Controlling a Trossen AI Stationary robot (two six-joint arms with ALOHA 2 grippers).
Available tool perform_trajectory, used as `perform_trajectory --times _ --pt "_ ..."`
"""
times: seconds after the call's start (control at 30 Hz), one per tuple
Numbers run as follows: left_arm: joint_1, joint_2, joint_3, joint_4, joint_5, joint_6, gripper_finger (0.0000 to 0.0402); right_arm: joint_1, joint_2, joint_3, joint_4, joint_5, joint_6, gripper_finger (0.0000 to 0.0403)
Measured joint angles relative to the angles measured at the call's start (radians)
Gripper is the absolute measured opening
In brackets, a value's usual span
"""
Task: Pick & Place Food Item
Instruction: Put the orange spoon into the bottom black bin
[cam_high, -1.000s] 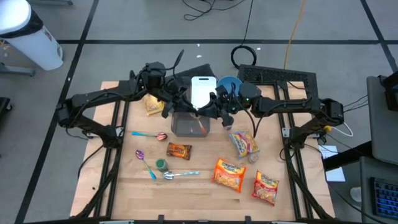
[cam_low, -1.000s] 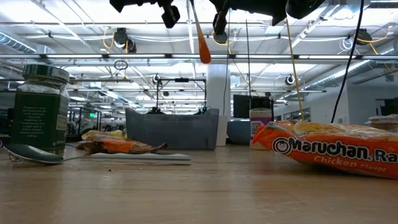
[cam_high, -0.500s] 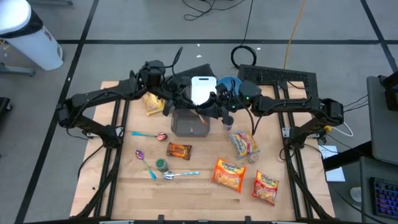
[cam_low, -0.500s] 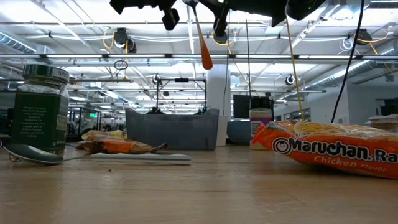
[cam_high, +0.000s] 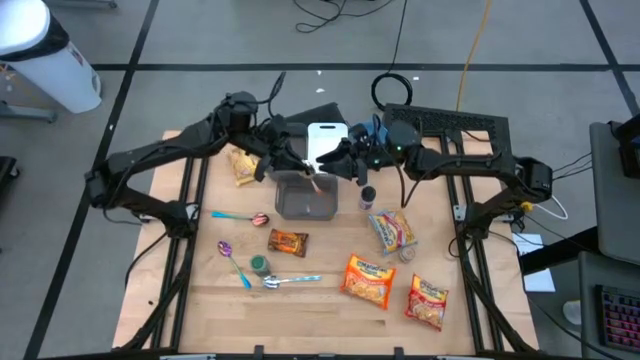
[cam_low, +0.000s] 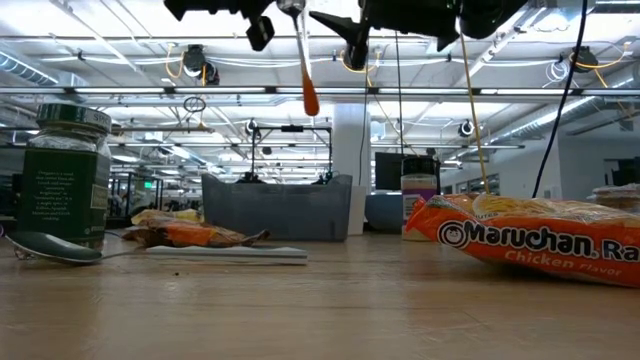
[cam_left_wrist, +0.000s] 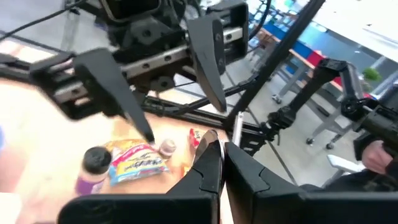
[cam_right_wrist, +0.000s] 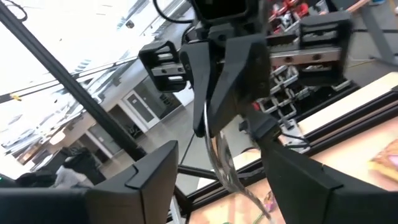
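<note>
**Carry phase: utensil held high over bin, no food item in hand**

Left gripper (cam_high: 293, 165) clenched on the metal end of an orange-handled utensil (cam_low: 307, 70), hanging handle-down in the air, well clear of the tabletop. Positioned above the back edge of the grey bin (cam_high: 300, 207), not touching it. Confirmed in the left wrist view: both fingers (cam_left_wrist: 208, 165) pinched together on a thin metal stem.

Right gripper (cam_high: 345, 160) just beside, at similar height, facing the left one; jaws spread wide with nothing between them (right wrist view shows the left gripper and the metal stem framed between its own fingers (cam_right_wrist: 152, 180)).

Mismatch with the task line: held thing looks like a utensil, not food. Food packs untouched on the table: ramen packs (cam_high: 368, 279) near the front, a noodle pack (cam_high: 393, 232) right of the bin, a small snack pack (cam_high: 287, 242) in front of it.

Judged step: handover to the left gripper just done, utensil still to be carried off.

Next move, if a drop: lower over the bin's open middle, then release; hanging handle likely to swing, so slow descent. Risk of finger clash, given how close the grippers sit.
</note>
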Motion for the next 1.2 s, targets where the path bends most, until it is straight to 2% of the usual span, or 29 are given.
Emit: perform_trajectory --times 0.23,0.43,0.57,0.8,1.2 --pt "0.081 -0.068 0.000 -0.122 -0.066 0.074 0.0006 -0.024 0.000 0.000 0.000 0.003 0.000 0.0224" --pt "0.132 -0.085 0.000 -0.267 -0.165 0.175 0.0007 -0.018 0.000 0.000 -0.040 0.011 -0.015 0.0223" --pt "0.149 -0.079 0.000 -0.322 -0.247 0.235 0.0008 0.002 0.000 0.000 -0.102 0.091 -0.042 0.0223" --pt "0.183 -0.076 0.000 -0.332 -0.328 0.244 0.0006 0.039 0.000 0.000 -0.150 0.177 -0.079 0.0224" --pt "0.191 -0.075 0.001 -0.397 -0.336 0.179 0.0013 0.037 0.000 0.000 -0.188 0.216 -0.090 0.0221"
